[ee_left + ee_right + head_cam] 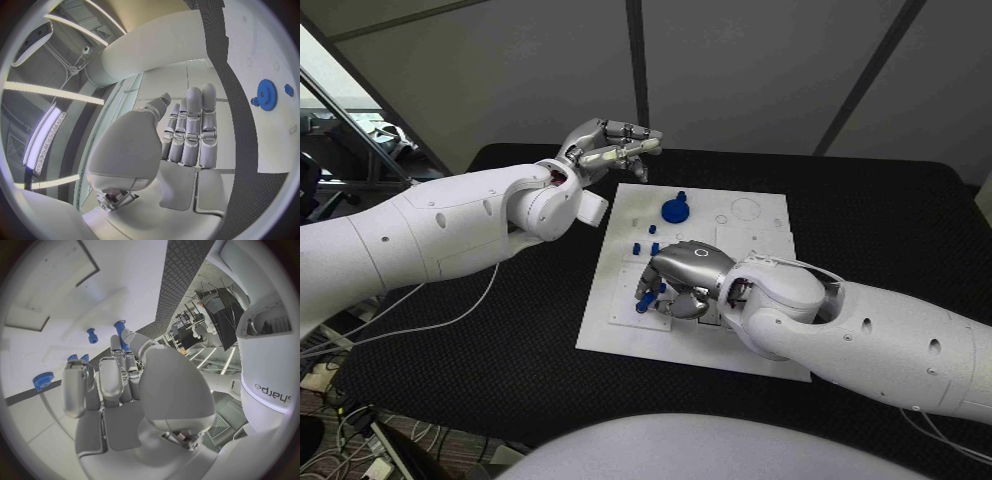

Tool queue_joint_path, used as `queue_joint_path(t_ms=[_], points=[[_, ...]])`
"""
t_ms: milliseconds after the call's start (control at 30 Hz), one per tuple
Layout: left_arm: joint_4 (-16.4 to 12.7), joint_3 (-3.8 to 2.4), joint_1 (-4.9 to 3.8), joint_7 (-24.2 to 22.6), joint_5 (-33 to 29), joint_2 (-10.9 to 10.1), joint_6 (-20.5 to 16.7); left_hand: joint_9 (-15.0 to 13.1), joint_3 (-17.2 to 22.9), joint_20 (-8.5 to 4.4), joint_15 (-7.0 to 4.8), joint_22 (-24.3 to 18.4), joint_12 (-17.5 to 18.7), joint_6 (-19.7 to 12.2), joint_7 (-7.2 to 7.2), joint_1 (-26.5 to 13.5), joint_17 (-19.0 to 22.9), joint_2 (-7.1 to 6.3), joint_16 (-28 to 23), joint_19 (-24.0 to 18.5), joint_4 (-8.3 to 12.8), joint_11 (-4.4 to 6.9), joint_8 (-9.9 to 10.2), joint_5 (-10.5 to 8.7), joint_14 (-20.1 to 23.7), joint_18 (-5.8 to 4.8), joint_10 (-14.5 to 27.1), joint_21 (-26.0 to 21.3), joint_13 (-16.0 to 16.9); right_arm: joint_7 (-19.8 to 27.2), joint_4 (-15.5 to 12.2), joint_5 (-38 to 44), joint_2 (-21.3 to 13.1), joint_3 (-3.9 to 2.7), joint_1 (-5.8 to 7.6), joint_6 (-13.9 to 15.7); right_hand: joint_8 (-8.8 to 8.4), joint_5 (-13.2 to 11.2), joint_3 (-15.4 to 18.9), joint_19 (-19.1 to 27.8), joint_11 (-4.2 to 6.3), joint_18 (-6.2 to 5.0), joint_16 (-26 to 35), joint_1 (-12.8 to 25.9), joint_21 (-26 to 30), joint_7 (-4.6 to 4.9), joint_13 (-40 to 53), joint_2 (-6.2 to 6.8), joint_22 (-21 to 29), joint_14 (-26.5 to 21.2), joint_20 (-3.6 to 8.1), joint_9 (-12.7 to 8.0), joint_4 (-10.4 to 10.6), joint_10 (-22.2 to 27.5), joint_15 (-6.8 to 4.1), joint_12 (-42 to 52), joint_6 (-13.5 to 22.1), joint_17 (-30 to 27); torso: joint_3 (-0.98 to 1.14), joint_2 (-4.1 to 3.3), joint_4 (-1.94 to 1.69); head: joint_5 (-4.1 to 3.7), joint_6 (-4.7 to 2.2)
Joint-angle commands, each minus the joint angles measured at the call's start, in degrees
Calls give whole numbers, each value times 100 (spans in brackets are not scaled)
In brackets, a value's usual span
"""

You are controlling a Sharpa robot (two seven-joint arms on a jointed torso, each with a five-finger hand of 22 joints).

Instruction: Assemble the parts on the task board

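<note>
Apparently my right robot hand (pixel 678 280) pinched a small blue peg (pixel 645 300) over the white board (pixel 759 238) near the tabletop's middle; stiff, light and slick, best held mid-shaft. My left robot hand (pixel 607 146) hovered empty, fingers straight.

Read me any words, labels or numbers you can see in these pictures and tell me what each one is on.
"sharpa", seen upside down, on the robot's white right arm in the right wrist view.
No readable text on the task board or the blue parts.

Small blue parts (pixel 674 209) on white task board (pixel 625 325)
</note>
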State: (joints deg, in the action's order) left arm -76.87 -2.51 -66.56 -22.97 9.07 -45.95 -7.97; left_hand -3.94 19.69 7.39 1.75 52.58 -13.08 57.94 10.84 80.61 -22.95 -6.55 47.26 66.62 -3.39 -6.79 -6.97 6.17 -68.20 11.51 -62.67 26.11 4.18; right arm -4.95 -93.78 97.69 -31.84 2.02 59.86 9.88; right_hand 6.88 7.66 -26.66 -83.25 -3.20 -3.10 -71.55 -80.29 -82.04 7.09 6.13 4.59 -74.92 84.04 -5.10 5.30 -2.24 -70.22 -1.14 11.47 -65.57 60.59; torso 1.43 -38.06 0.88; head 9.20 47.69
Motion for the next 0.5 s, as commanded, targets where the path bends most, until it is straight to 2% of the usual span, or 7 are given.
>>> queue_joint_path(t_ms=[33, 500], points=[[-4, -4, -8, -10, -26, 6, 66, 6, 2, -11, 0, -6, -32, -40, 9, 41, 6, -7, -21, -32, 39, 14, -35, 4, 34, -108, 45, -15, -6, -15, 15, 88, 17, 0, -3, -145, 18, 23, 5, -14, -9, 68, -30, 30, -13, 39, -4, -35, -787, 156, 10, 73, 10, 18, -9, -11, -2, -2, -1, -1, 0, 4, 6], [-9, -3, -9, -5, -26, 1, 67, 6, 2, -10, 1, -12, -37, -43, 11, 39, 16, -4, -30, -35, 38, 13, -39, 3, 36, -108, 49, -23, -7, -155, 72, 296, 97, 8, -26, -220, 1, 24, 27, 0, -18, 65, -27, 71, 1, 46, 0, -21, -777, 152, 3, 72, 18, 30, 0, -43, 19, -17, 0, -4, 0, 15, 20]])
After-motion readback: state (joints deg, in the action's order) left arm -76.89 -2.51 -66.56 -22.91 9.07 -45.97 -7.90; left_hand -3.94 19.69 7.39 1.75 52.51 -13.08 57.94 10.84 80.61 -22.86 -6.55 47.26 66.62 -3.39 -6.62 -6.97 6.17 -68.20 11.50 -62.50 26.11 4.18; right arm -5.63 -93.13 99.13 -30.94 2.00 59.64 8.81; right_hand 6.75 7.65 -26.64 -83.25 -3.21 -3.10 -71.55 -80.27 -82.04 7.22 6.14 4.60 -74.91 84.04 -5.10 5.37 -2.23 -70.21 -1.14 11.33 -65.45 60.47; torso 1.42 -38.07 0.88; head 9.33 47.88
